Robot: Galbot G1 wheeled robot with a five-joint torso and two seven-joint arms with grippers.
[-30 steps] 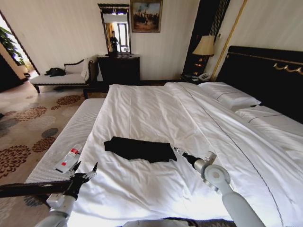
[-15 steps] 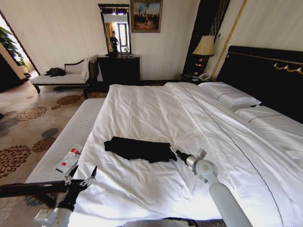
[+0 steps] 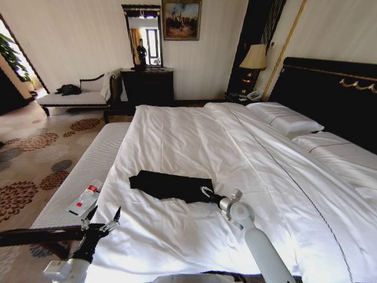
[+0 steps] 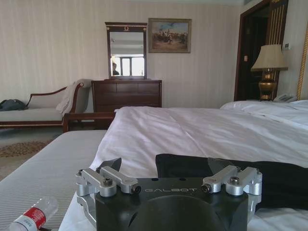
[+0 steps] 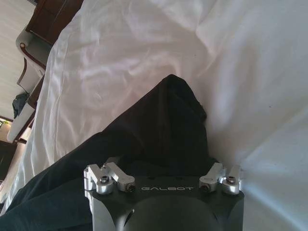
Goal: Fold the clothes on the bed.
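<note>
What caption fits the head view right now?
Right tool at the near right edge of the folded black shirt on the white bed; left tool open beside the mattress.

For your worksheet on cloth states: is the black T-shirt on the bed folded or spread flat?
Folded: the T-shirt lies as a narrow band on the bed, no sleeves spread.

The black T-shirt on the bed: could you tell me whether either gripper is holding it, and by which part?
Nothing is held. The right gripper is open over the near right edge of the black T-shirt; the left gripper hangs open at the bed's near-left edge.
</note>
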